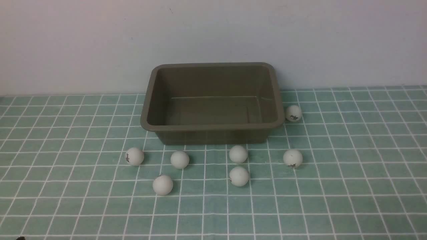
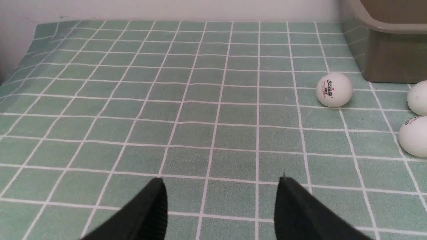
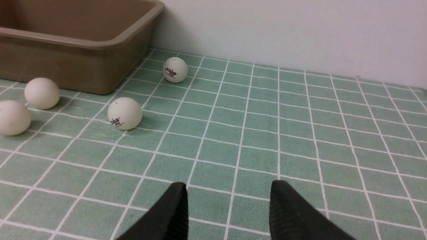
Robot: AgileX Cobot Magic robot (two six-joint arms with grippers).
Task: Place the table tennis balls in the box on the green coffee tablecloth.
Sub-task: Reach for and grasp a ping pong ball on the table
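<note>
Seven table tennis balls (image 1: pixel 179 159) lay outside an open box (image 1: pixel 213 127) on the green coffee tablecloth (image 1: pixel 333 186).

Six balls were scattered on the cloth just in front of the box's near side, and one sat just beside its right side. The olive-brown box stood close to the pale wall (image 1: pixel 100 43), with only its bare floor showing inside. The left fingers (image 2: pixel 146 213) and right fingers (image 3: pixel 166 216) were each spread apart, holding nothing, over the cloth.

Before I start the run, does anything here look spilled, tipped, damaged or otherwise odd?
Nothing stands out. The box sits upright and empty on the tablecloth, and the seven table tennis balls lie loose on the cloth, in front of and beside it.
</note>
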